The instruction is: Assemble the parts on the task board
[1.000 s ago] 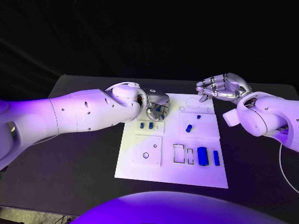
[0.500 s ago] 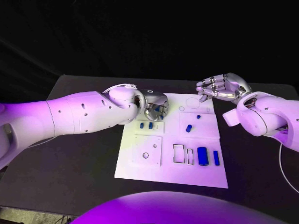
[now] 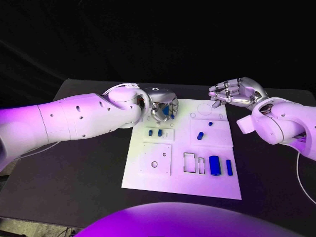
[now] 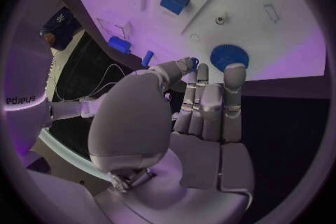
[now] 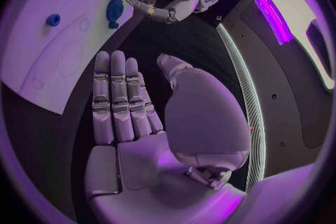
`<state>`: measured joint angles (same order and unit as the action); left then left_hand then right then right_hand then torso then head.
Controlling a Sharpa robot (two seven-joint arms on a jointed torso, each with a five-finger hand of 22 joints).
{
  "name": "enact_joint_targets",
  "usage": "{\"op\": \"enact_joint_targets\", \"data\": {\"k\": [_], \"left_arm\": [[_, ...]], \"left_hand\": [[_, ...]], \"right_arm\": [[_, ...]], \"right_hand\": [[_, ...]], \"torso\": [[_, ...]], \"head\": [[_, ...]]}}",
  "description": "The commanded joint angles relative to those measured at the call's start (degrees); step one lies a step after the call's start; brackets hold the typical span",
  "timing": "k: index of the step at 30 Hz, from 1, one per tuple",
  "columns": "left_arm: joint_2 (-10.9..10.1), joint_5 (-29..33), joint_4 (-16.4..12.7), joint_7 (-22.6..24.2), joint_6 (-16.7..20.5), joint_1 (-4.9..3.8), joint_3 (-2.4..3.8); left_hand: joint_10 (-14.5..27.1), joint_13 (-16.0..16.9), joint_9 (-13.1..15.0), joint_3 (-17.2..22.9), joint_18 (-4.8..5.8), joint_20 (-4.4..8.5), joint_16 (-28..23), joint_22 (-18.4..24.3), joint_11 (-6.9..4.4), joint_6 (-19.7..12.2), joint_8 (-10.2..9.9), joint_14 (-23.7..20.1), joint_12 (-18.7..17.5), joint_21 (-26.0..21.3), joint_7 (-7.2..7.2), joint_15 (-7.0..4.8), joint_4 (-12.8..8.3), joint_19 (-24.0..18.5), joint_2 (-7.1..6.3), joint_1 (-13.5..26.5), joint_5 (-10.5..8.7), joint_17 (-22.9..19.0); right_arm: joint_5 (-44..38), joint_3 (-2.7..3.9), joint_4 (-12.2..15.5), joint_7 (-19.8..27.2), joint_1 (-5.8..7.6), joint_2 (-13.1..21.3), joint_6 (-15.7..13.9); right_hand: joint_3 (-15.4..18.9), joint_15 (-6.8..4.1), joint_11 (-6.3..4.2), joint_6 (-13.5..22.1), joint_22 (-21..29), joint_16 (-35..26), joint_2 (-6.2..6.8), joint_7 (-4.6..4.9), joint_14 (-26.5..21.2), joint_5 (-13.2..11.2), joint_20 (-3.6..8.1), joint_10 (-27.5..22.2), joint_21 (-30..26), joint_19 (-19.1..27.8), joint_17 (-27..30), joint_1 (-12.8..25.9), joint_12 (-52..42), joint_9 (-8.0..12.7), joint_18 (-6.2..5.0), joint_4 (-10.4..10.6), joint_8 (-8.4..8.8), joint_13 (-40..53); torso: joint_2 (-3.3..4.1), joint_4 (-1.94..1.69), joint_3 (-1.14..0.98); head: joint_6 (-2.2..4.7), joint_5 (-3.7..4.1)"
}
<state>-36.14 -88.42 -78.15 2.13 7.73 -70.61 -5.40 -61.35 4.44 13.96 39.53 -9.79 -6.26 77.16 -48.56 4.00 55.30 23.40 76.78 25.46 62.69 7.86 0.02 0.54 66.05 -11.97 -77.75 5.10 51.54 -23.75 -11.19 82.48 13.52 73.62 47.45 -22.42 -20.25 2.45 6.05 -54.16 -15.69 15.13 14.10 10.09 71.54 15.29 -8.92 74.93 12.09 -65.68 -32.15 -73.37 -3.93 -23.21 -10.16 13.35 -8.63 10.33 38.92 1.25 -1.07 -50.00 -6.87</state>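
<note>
My left hand (image 3: 160, 106) hangs over the far left corner of the task board (image 3: 179, 185), forearm reaching in across the table (image 3: 94, 173). In the left wrist view the fingers (image 4: 210, 101) curl in toward the thumb, and the thumb tip meets the first finger on a small blue part (image 4: 194, 61), so I log this hand as holding it. The piece is too small to give its long axis. Just past my fingertips a round blue disc (image 4: 229, 57) with a toothed rim lies flat on the board.

My right hand (image 3: 233, 93) is raised off the far right corner of the board, apart from it, palm turned inward. In the right wrist view its fingers (image 5: 115, 98) are straight, side by side, the thumb set apart; it holds nothing.

The board is a flat white rectangular plate with its long side running away from me, divided into shallow panels with outlined recesses. Two short blue parts (image 3: 154, 132) sit side by side near my left hand. Further right are a small blue piece (image 3: 209, 124) and a blue peg (image 3: 199, 136). Nearer me a wide blue block (image 3: 214, 165) and a slim blue bar (image 3: 228, 167) lie parallel, long axes along the board's long side, beside two empty rectangular outlines (image 3: 188, 162).
</note>
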Motion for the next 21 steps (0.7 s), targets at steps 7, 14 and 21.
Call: {"op": "enact_joint_targets", "data": {"k": [7,14,21], "left_arm": [[-2.6,1.1,-2.0,-0.1,0.4,0.1,0.6],[-4.9,1.4,-2.6,-0.8,-0.9,0.44,0.66],[-6.2,1.8,-3.0,-1.0,-2.1,0.82,0.65]], "left_hand": [[-0.5,0.0,0.1,0.1,1.04,0.11,0.3,-0.2,0.14,0.4,-0.3,0.5,-0.3,0.4,-0.01,-0.01,-0.4,0.5,-0.12,0.3,-0.22,-0.1],[-0.6,0.0,0.1,0.1,1.05,0.11,0.3,-0.2,0.14,0.5,-0.3,0.4,-0.4,0.4,-0.02,-0.01,-0.4,0.5,-0.17,0.3,-0.24,-0.3],[-0.7,0.0,0.1,0.0,1.04,0.11,0.2,-0.1,0.13,0.5,-0.3,0.4,-0.4,0.4,-0.03,-0.01,-0.4,0.5,-0.26,0.3,-0.26,-0.5]], "right_arm": [[-0.4,0.0,0.1,0.6,-0.03,0.1,0.3],[-0.4,0.0,0.1,0.6,-0.03,0.2,0.3],[-0.4,0.0,0.0,0.6,-0.03,0.2,0.3]], "right_hand": [[0.1,0.31,-0.14,0.3,0.1,-0.2,0.05,0.1,-0.2,0.0,-0.18,-0.4,-0.3,-0.3,0.0,-0.6,0.0,-0.1,-0.26,-0.3,-0.31,-0.1],[0.1,0.31,-0.15,0.3,0.1,-0.2,0.02,0.09,-0.2,0.0,-0.19,-0.4,-0.3,-0.3,0.0,-0.7,0.0,-0.1,-0.27,-0.2,-0.36,-0.1],[0.1,0.31,-0.15,0.3,0.1,-0.2,0.02,0.09,-0.2,0.0,-0.19,-0.4,-0.3,-0.3,0.0,-0.7,0.0,-0.1,-0.27,-0.2,-0.36,-0.1]], "torso": [[0.07,0.02,0.02],[0.0,-0.04,0.01],[0.0,-0.02,0.03]], "head": [[0.0,0.12],[0.0,0.15],[0.0,0.0]]}}
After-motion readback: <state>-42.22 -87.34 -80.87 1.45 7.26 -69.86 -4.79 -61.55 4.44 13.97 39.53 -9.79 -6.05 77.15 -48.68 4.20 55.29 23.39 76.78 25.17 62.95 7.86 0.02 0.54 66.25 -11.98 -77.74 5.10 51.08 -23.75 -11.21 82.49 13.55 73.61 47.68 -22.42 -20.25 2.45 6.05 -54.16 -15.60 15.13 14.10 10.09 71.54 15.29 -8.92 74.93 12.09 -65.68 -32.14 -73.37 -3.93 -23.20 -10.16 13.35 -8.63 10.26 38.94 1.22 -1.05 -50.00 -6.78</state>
